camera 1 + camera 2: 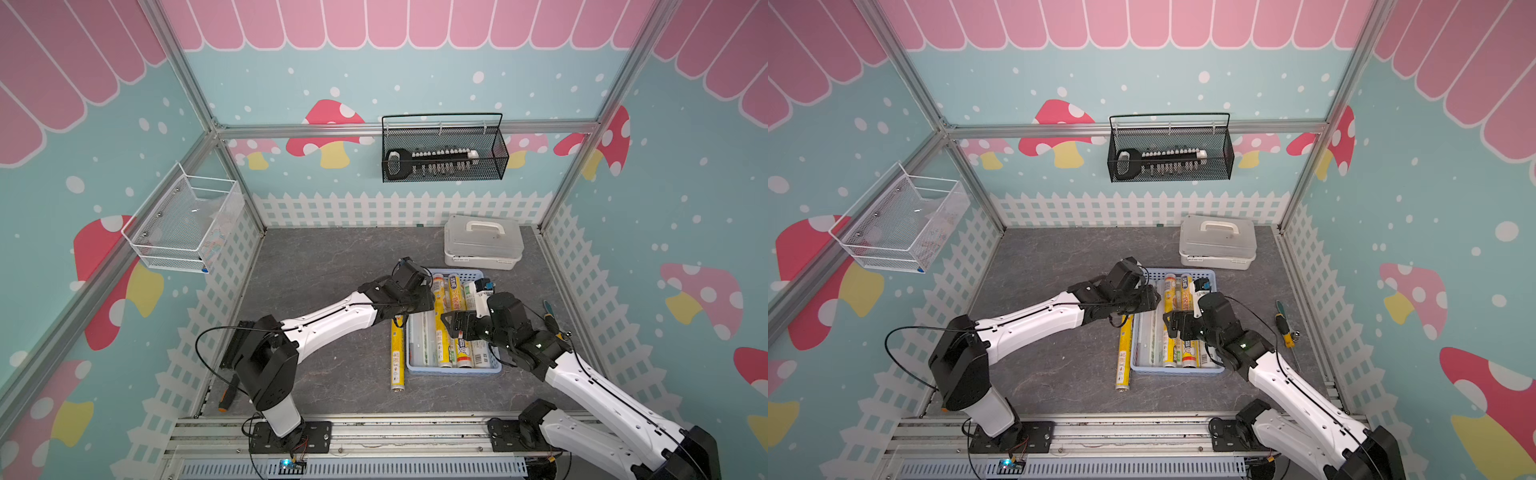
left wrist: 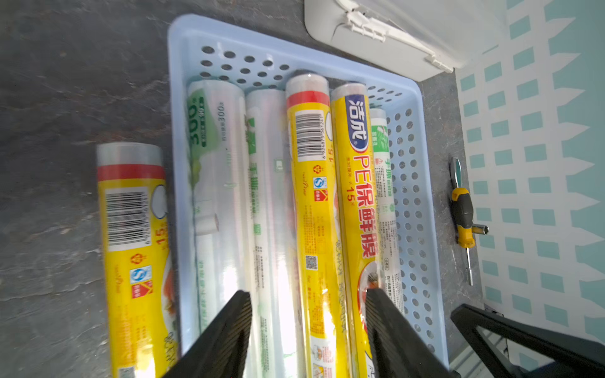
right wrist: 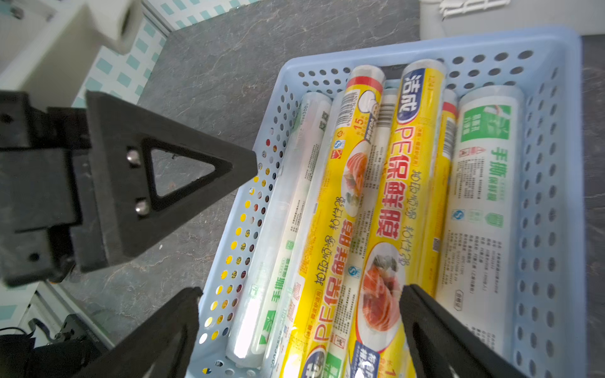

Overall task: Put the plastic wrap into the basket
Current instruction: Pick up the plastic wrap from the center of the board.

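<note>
Grey stone-look tabletop (image 1: pixel 324 270), both grippers above the blue basket (image 1: pixel 453 370) of plastic wrap

Several rolls (image 1: pixel 455 291), yellow ones and clear-white ones with green labels, lay lengthwise side by side inside the basket, some stacked on others. One more yellow roll (image 1: pixel 397 357) lay on the tabletop just outside the basket, parallel to its long wall on the left arm's side. The left gripper (image 2: pixel 307 293) hung over the basket's far half with its jaws partly apart and nothing between them. The right gripper (image 3: pixel 301 289) hung over the middle of the basket with its jaws spread wide, also empty. A white lidded box (image 1: pixel 482 241) stood behind the basket, and a screwdriver (image 1: pixel 550 316) lay beside it on the right arm's side
</note>
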You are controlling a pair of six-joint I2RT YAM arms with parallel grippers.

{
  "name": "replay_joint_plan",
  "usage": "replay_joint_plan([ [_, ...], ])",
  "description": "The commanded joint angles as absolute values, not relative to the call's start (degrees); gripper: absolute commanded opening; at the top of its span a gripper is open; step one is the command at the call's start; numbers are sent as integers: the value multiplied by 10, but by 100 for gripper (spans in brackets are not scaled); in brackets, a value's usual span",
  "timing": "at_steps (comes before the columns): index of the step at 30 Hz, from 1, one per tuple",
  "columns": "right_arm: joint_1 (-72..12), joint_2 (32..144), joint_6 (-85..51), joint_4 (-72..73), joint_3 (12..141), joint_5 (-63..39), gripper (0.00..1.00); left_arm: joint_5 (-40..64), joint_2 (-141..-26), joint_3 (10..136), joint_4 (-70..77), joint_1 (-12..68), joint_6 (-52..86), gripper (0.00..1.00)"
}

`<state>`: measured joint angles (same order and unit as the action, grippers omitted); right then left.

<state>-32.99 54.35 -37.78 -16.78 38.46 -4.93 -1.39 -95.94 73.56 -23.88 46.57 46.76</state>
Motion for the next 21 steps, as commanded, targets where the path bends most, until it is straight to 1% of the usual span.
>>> replay_joint_plan([
  [1, -331, 571, -373, -139, 405, -101, 97, -53, -924, 702, -238, 452, 451, 59],
  [6, -354, 616, -358, -133, 432, -108, 96, -62, -885, 649, -235, 434, 446, 59],
  [13, -397, 671, -340, -148, 473, -70, 95, -51, -847, 578, -231, 415, 442, 60],
  [21, -424, 722, -331, -148, 509, -64, 95, -35, -848, 542, -226, 414, 445, 61],
])
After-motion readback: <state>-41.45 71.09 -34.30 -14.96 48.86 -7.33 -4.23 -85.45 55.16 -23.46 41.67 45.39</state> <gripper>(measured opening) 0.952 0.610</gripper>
